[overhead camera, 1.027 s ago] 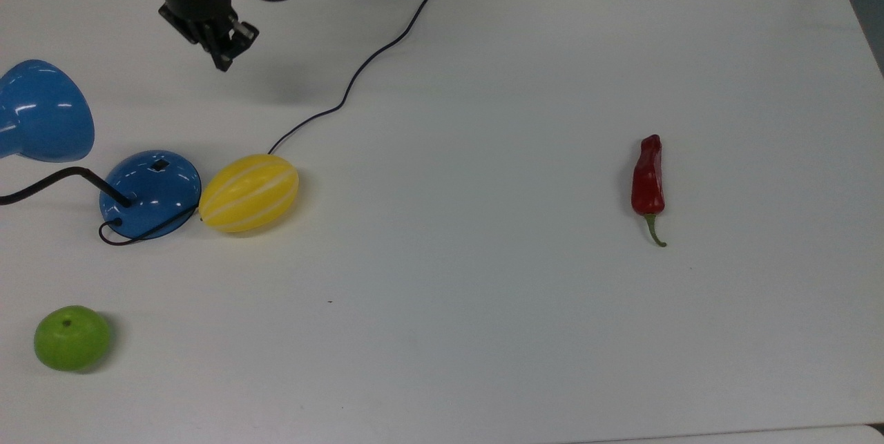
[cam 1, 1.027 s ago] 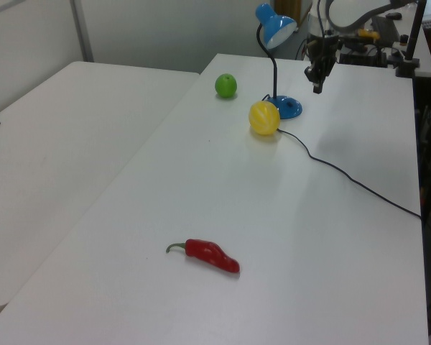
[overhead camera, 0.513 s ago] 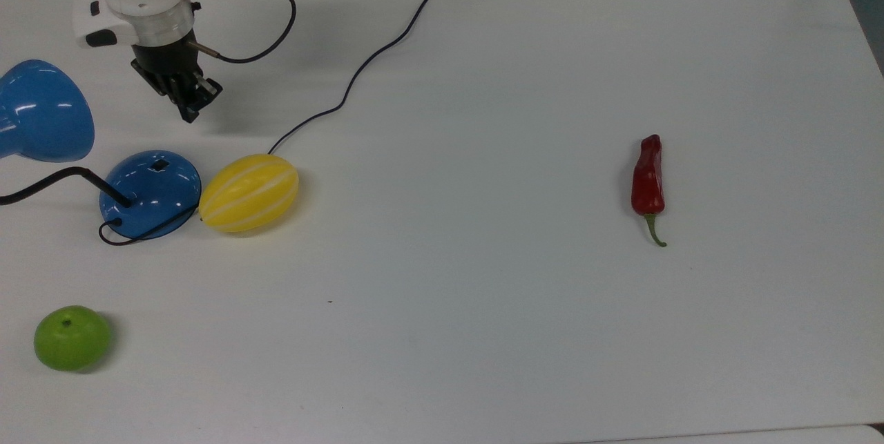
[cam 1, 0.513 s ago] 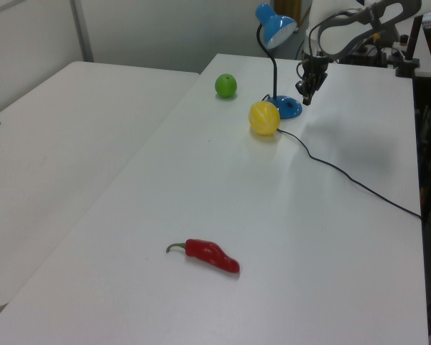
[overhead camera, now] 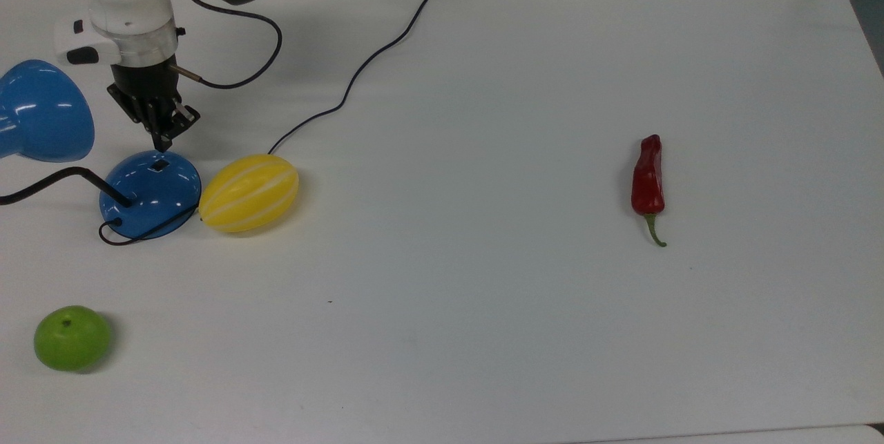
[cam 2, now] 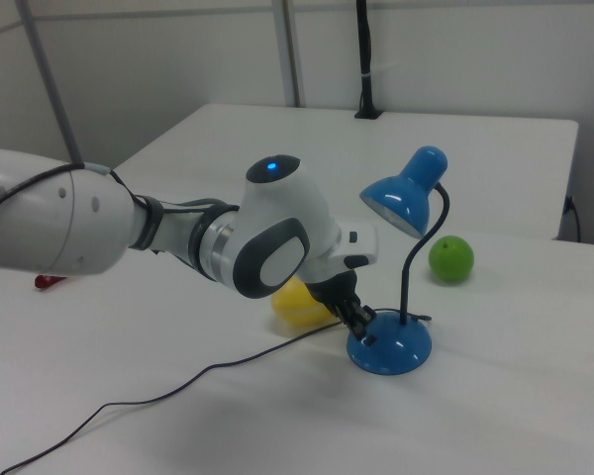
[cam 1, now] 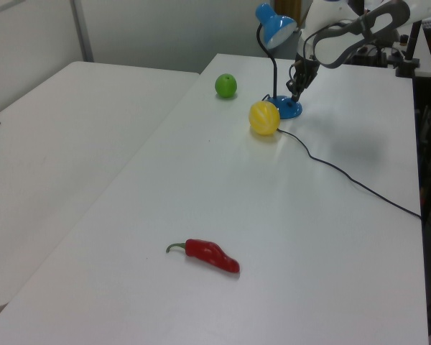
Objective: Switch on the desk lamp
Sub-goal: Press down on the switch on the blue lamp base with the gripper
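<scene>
Gripper (overhead camera: 164, 145) tip, fingers seemingly pressed together and empty, poised just above switch (overhead camera: 159, 165) on lamp (overhead camera: 148, 192) base.

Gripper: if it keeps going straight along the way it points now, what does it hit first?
Most likely the desk lamp. In the top view the gripper points down at the blue dome base, tips just short of the small black switch. The right view agrees, though the exact gap is hard to judge.
</scene>
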You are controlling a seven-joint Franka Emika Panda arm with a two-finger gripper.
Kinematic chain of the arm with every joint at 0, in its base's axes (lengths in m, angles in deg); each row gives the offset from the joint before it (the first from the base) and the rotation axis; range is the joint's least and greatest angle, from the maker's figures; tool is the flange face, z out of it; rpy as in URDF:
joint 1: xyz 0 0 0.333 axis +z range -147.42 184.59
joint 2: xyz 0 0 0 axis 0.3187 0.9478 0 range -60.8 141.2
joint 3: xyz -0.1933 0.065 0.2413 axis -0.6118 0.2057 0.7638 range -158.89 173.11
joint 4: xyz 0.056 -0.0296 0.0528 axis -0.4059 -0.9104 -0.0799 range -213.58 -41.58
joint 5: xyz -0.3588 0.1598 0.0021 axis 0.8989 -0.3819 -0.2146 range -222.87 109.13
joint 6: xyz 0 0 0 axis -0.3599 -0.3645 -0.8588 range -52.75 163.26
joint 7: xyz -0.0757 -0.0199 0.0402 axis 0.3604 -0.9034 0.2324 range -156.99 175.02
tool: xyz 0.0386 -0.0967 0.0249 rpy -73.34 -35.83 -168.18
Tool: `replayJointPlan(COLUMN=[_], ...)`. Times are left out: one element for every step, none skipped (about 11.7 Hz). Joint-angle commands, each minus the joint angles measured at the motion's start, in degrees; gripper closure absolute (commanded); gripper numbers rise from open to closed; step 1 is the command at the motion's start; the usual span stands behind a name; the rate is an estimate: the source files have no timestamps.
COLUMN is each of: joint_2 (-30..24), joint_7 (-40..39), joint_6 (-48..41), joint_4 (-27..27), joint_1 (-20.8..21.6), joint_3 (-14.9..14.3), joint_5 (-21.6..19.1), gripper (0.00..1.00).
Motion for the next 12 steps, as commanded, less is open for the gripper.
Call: replayJointPlan(joint_2=[1.95, 2.12, 2.13, 2.47, 2.74, 2.83, 2.83, 2.83, 2.83, 2.92, 3.09, 3.35], joint_7=[0.72, 0.72, 0.72, 0.72, 0.81, 0.72, 0.72, 0.72, 0.72, 0.72, 0.72, 0.72], joint_6=[4.43, 5.31, 5.93, 6.81, 7.6, 7.6, 7.6, 7.6, 7.6, 7.6, 7.69, 7.69], joint_4=[0.64, 0.64, 0.64, 0.64, 0.64, 0.64, 0.64, 0.64, 0.64, 0.64, 0.73, 1.25], joint_1=[-0.14, -0.14, -0.23, -0.23, -0.23, -0.32, -0.58, -0.58, -0.58, -0.67, -0.84, -0.93], joint_3=[0.19, 0.19, 0.19, 0.19, 0.19, 0.19, 0.19, 0.19, 0.19, 0.19, 0.19, 0.19], joint_5=[1.49, 1.58, 1.75, 1.75, 1.75, 1.84, 1.84, 1.84, 1.84, 1.93, 2.02, 2.1], gripper=[1.0, 1.0, 1.0, 1.0, 1.0, 1.0, 1.0, 1.0, 1.0, 1.0, 1.0, 1.0])
